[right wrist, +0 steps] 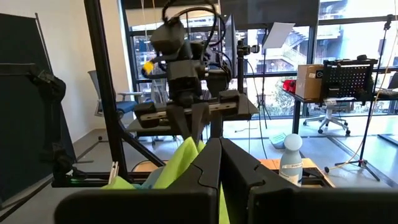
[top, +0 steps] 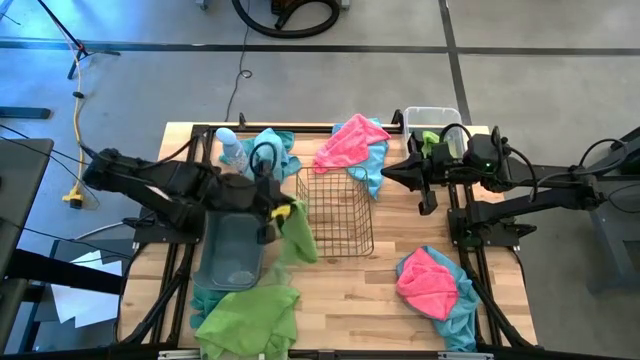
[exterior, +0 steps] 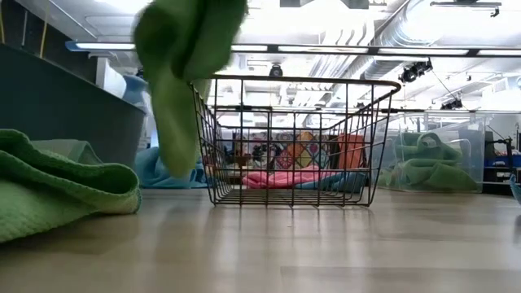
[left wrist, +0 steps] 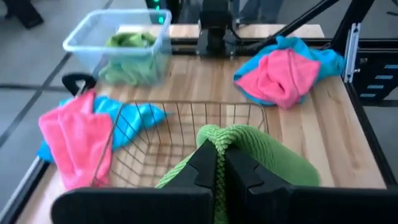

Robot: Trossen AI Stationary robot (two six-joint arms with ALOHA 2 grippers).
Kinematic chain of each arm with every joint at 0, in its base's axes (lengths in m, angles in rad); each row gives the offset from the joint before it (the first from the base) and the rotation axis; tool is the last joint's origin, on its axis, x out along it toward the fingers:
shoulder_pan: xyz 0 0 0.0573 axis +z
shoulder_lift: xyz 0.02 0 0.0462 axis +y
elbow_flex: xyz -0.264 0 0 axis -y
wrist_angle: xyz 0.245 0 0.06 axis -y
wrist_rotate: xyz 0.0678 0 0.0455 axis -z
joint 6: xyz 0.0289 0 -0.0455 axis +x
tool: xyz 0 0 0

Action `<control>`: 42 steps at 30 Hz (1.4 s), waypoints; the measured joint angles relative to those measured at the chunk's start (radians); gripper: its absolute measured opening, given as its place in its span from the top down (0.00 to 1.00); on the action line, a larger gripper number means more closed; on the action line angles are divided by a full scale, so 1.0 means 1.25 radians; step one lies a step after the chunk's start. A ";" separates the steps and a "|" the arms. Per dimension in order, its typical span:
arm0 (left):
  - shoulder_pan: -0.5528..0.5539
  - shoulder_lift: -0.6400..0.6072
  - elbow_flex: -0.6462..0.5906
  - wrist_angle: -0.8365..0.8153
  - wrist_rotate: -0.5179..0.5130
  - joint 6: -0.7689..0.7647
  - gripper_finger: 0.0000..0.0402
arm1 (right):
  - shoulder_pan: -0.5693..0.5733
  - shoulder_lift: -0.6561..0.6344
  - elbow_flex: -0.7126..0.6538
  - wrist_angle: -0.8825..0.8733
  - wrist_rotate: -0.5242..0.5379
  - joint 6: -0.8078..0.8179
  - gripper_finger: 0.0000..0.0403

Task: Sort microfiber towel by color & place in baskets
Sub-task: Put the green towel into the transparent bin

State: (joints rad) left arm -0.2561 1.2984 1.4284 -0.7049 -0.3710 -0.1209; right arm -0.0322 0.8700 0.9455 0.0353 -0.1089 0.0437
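Note:
My left gripper (top: 284, 212) is shut on a lime green microfiber towel (top: 298, 238), raised between the dark grey-blue tub (top: 232, 250) and the wire mesh basket (top: 335, 212). In the low view the green towel (exterior: 181, 81) hangs beside the basket (exterior: 293, 138). My right gripper (top: 388, 173) is shut on nothing and raised by the clear bin (top: 432, 118), which holds green cloth. Pink-on-teal towels lie at the far middle (top: 352, 145) and near right (top: 435, 285). Another green towel (top: 248, 315) lies at the near edge. My left gripper pinches a bunched fold of the green towel (left wrist: 219, 138) between its two fingers. They come from the table's left, slanting down. The towel hangs slack below them, its lower end (exterior: 175, 167) clear of the table next to the wire basket's wall.
A pale bottle (top: 228, 148) stands on a teal towel (top: 272, 150) at the far left. A teal cloth (top: 205, 300) shows under the green pile near the tub. Black frame rails run along the table's left and right sides.

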 joint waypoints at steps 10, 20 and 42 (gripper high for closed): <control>0.123 0.001 0.000 0.085 0.132 0.171 1.00 | 0.000 0.000 0.000 0.000 0.028 0.005 1.00; 0.231 0.001 0.000 0.142 0.191 0.274 1.00 | 0.000 0.031 0.000 0.112 0.153 -0.012 1.00; 0.306 0.031 0.000 0.435 0.224 0.175 1.00 | -0.028 0.190 0.000 0.162 0.170 -0.055 0.22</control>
State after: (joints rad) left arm 0.1265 1.3368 1.4284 -0.1609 -0.0911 0.0976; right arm -0.0671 1.1069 0.9451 0.2377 0.1038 -0.0253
